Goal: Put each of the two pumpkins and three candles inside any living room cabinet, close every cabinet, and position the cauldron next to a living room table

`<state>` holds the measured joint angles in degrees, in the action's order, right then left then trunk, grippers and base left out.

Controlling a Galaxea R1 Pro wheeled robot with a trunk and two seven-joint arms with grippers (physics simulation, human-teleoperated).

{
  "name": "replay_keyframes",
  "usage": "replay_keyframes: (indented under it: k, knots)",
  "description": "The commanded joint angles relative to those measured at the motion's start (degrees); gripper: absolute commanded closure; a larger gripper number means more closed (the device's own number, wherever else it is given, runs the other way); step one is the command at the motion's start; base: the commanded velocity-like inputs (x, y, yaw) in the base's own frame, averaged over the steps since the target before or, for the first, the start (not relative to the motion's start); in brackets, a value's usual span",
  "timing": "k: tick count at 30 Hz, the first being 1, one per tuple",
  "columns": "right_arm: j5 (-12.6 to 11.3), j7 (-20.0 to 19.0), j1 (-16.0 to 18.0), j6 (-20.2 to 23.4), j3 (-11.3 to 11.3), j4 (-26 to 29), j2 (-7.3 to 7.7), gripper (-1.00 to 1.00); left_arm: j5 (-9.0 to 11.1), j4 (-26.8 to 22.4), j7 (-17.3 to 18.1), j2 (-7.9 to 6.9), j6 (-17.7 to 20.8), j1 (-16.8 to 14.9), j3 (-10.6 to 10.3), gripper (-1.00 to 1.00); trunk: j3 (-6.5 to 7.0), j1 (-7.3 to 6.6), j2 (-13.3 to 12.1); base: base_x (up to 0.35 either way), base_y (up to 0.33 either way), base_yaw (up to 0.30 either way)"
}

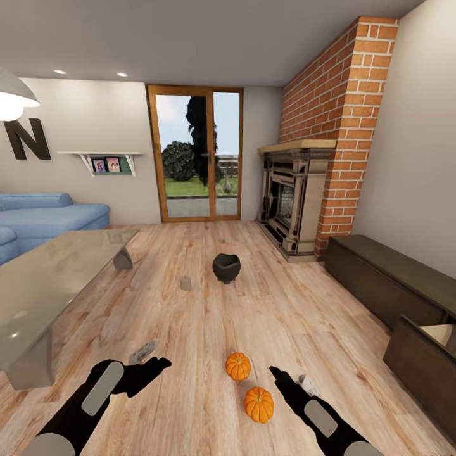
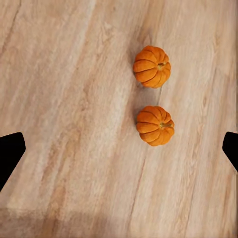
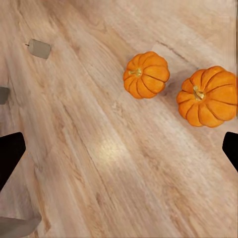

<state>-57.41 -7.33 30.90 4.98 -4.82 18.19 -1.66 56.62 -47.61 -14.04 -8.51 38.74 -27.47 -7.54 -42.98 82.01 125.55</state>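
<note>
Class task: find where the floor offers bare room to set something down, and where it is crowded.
Bare boards lie between the cauldron and the cabinet, and between the table and the nearer pumpkins. Crowded: the pumpkins sit between the left gripper and right gripper.

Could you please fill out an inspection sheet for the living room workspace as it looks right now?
Surface: wood plank floor; glass-topped table at left.
Job's things: two pumpkins on the floor between the arms, apart; cauldron upright farther ahead; one candle standing near it; cabinet along the right wall, its nearer drawer pulled open.
Clutter: nothing seen.
Grippers: left gripper and right gripper both open, empty, above the floor.
Cables: nothing seen.
Surroundings: fireplace, brick chimney, glass door, blue sofa.
</note>
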Motion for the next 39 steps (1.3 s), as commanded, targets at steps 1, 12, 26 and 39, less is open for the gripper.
replay_keyframes:
  k: [1,12,26,39]
  knots:
    - [-0.7,0.0,0.0,0.0,-0.3,0.0,0.1,-1.0,0.7,-0.1,-0.5,-0.07,0.0,0.0,-0.2,-1.0,-0.25,0.22,0.4,0.0,0.0,0.0]
    - [-1.9,0.1,0.0,-0.2,0.2,-0.1,0.34,-1.0,1.2,-0.2,-0.3,-0.1,0.0,0.0,-0.1,-1.0,-2.22,2.63,4.9,0.0,0.0,0.0]
    - [-5.0,0.0,0.0,-0.1,2.3,-2.7,0.32,-1.0,3.9,-0.1,-0.3,-0.12,0.1,0.0,-0.1,-1.0,-4.73,5.71,10.5,0.0,0.0,0.0]
    - [-5.0,-0.3,0.0,-0.1,2.3,-2.7,0.35,-1.0,7.9,0.0,-0.3,-0.98,0.1,0.0,-0.3,-1.0,-7.07,8.56,15.7,0.0,0.0,0.0]
